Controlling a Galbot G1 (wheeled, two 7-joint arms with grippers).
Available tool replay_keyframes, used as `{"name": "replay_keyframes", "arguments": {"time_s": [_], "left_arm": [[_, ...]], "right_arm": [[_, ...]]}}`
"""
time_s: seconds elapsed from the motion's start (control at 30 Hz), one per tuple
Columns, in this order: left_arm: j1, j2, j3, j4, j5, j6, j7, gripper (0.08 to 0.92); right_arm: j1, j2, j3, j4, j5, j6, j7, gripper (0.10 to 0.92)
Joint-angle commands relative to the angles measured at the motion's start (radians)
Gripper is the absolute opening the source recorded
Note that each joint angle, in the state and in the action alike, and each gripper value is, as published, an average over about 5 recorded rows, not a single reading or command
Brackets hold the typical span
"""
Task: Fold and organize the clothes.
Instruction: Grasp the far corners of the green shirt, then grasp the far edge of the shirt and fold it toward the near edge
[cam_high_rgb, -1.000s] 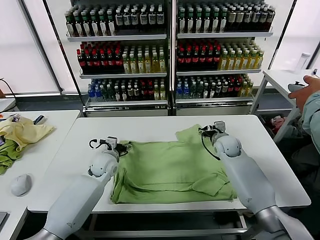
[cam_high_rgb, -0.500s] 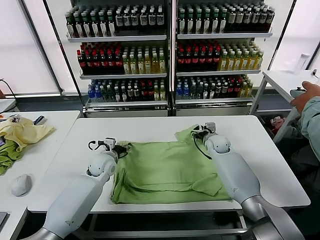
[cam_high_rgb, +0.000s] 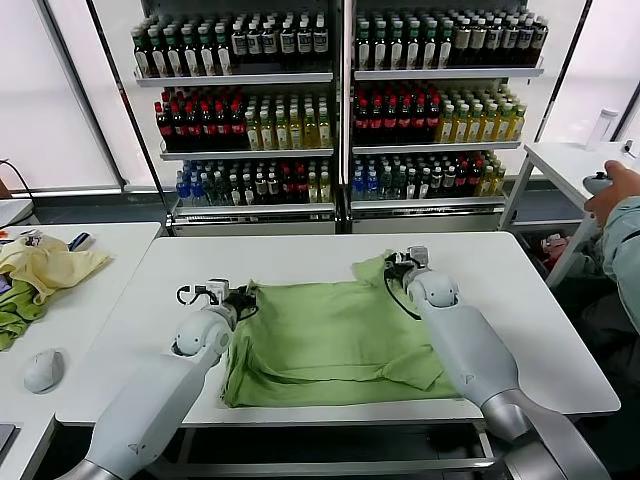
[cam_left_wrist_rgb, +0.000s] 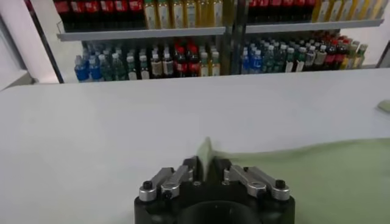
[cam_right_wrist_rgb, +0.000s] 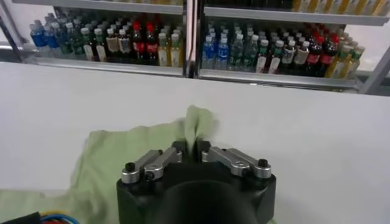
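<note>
Back wall: I'm looking at a tall shelving rack (cam_high_rgb: 340, 100) packed with rows of bottles, red, yellow, green and blue caps and labels on several shelves.

In front of it, a white bench (cam_high_rgb: 300, 258) takes up the middle of the head view. A second bench (cam_high_rgb: 90, 300) stands to my left, a smaller side table (cam_high_rgb: 560, 155) off to the far right.

T-shirt (cam_high_rgb: 330, 335): light sage green, spread across the middle of the white bench, mostly flat, some wrinkles. Near hem lies close to the bench's front edge. One sleeve is bunched up at the far right corner.

Both arms reach out over the bench, one at each far corner of the T-shirt.

Left pincer (cam_high_rgb: 240, 297): at the T-shirt's far left corner. In the left wrist view the left pincer (cam_left_wrist_rgb: 206, 165) has its jaws closing on a thin raised fold of the green cloth, which stands up between them.

Right pincer (cam_high_rgb: 393, 266): at the bunched sleeve on the far right. In the right wrist view the right pincer (cam_right_wrist_rgb: 196, 146) is clamped on a pinched ridge of the T-shirt, the cloth rising just beyond the jaws.

Left bench: a crumpled pale yellow cloth (cam_high_rgb: 45, 265), a darker green cloth (cam_high_rgb: 15, 315) just beside it, and a grey computer mouse (cam_high_rgb: 42, 369) nearer the front.

Far right edge: a person's hand (cam_high_rgb: 610, 190) and sleeve by the side table.
</note>
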Motion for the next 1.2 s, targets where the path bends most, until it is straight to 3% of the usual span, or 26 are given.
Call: {"name": "replay_keyframes", "arguments": {"time_s": [0.03, 0.2, 0.9, 1.2], "left_arm": [[0.046, 0.020, -0.030, -0.099, -0.025, -0.018, 0.006, 0.154], [0.111, 0.058, -0.068, -0.226, -0.024, -0.042, 0.009, 0.096], [0.393, 0.122, -0.219, -0.567, -0.049, -0.072, 0.049, 0.096], [0.531, 0.123, -0.259, -0.652, 0.015, -0.052, 0.062, 0.096]], "right_arm": [[-0.040, -0.029, -0.008, 0.120, 0.017, 0.027, 0.004, 0.117], [-0.104, -0.091, 0.033, 0.299, 0.050, 0.040, 0.025, 0.117], [-0.574, -0.272, 0.319, 0.898, 0.113, 0.032, 0.044, 0.117], [-0.814, -0.281, 0.443, 1.059, 0.086, 0.016, 0.065, 0.117]]}}
